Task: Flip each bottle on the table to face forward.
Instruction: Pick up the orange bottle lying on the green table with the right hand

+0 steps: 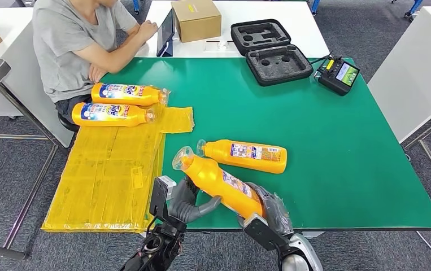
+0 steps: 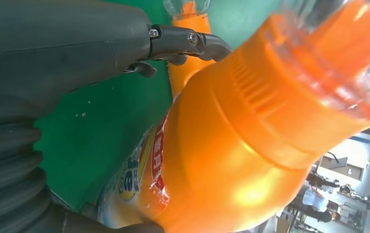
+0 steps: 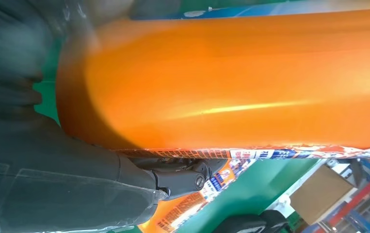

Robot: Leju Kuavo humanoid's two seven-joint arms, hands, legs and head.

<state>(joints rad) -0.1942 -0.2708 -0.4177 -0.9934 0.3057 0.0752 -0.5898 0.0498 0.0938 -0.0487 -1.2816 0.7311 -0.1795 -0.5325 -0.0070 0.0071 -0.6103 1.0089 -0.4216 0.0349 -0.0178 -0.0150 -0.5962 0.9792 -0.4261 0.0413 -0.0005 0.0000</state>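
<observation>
Held bottle (image 1: 220, 182): orange, lifted off the green table (image 1: 337, 158) near its front edge; tilted, clear cap end pointing up and toward the far left, base toward the right hand. Label partly visible on the upper side.
Left hand (image 1: 187, 199): under and around the neck-side half of the held bottle, fingers open against its body; does not grip the held bottle. In the left wrist view, thumb (image 2: 187, 41) laid across the bottle's shoulder.
Right hand (image 1: 269, 212): wrapped around the base end of the held bottle; grips it. In the right wrist view, a dark finger (image 3: 183, 177) pressed along the label edge.
Second bottle (image 1: 246, 155): lying flat on the table just beyond the held bottle, cap to the left, back label with fine print facing up.
Two far bottles (image 1: 117, 104): lying side by side at the table's left far corner, front labels up, caps to the right; the nearer one resting on the yellow sheet (image 1: 111, 180).
Yellow sheet: draped over the table's left edge.
Person (image 1: 74, 42): seated at the far left corner, arms folded on the table.
Black case (image 1: 269, 45): open, at the far edge.
Controller (image 1: 338, 73): right of the black case.
Cardboard box (image 1: 196, 20): on the white table behind.
</observation>
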